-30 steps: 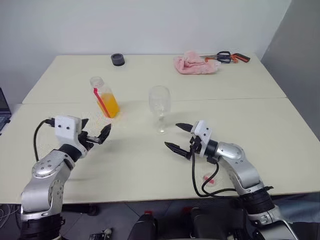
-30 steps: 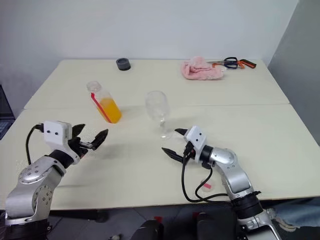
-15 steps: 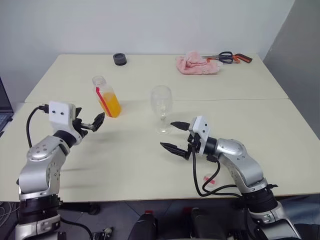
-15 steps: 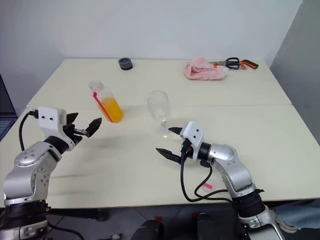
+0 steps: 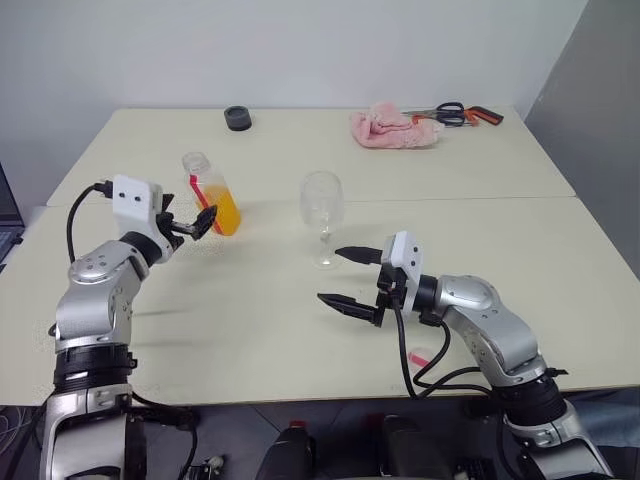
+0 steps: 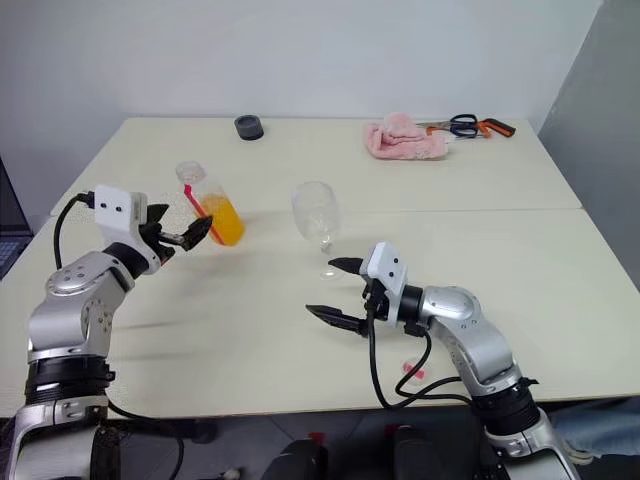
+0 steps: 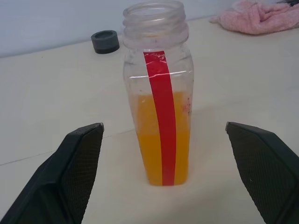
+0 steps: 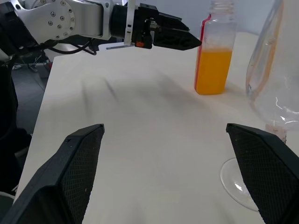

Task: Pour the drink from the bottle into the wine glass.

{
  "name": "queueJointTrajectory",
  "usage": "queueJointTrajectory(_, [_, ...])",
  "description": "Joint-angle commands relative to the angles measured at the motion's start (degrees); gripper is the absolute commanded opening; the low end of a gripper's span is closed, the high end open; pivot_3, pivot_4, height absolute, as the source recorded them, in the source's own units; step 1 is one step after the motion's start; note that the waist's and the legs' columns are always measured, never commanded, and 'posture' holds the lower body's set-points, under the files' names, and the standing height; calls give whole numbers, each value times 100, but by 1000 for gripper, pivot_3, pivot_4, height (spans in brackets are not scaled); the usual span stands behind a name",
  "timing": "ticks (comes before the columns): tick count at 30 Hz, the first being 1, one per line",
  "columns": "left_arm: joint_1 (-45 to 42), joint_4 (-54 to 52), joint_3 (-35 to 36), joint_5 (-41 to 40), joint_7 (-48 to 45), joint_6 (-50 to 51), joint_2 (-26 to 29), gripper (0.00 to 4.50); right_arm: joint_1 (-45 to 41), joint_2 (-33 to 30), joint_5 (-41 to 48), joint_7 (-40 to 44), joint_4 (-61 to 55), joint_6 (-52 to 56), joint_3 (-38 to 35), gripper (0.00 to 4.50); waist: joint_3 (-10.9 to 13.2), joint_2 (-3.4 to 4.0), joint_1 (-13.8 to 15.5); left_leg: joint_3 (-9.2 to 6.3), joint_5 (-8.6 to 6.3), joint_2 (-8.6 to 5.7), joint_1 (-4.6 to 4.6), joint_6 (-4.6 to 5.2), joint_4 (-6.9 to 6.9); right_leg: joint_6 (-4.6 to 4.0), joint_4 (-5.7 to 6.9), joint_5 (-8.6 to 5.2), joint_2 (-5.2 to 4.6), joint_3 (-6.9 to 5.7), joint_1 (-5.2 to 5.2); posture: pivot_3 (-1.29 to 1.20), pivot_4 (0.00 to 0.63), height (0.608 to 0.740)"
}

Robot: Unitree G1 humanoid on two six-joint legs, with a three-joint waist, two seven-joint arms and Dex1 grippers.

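Observation:
The bottle [image 5: 208,192] stands uncapped on the table's left side, clear with a red strip, and the orange drink [image 7: 184,135] fills its lower half. My left gripper [image 5: 197,225] is open and level just in front of it; in the left wrist view the bottle [image 7: 161,93] is centred ahead of the two spread fingers. The empty wine glass [image 5: 322,205] stands upright mid-table. My right gripper [image 5: 332,276] is open, pointing left, a little nearer than the glass's foot and touching nothing.
A black round cap [image 5: 237,118] lies at the back left. A pink cloth [image 5: 392,128] and scissors [image 5: 455,112] lie at the back right. A small pink scrap [image 5: 418,358] lies under my right forearm. A seam [image 5: 480,198] crosses the table behind the glass.
My left gripper has risen and moved forward, up close to the bottle. My right gripper has lifted slightly and moved left. Bottle and glass stand as before.

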Motion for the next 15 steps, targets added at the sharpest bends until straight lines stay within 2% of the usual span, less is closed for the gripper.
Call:
queueJointTrajectory(1, [-314, 274, -23, 73, -74, -228, 23, 4500, -110, -16, 62, -20, -238, -24, -19, 4458, 0, 0, 0, -1, 0, 0, 0, 0, 0, 0, 0, 0, 0, 0, 0, 0, 150, 740])
queueJointTrajectory(15, [-1554, 2388, -326, 423, -615, -1032, 58, 4500, -115, -68, 24, -85, -268, -46, 14, 4458, -1, -1, -6, -1, 0, -4, -2, 0, 3, 0, 1, 0, -2, -8, -1, 0, 150, 740])
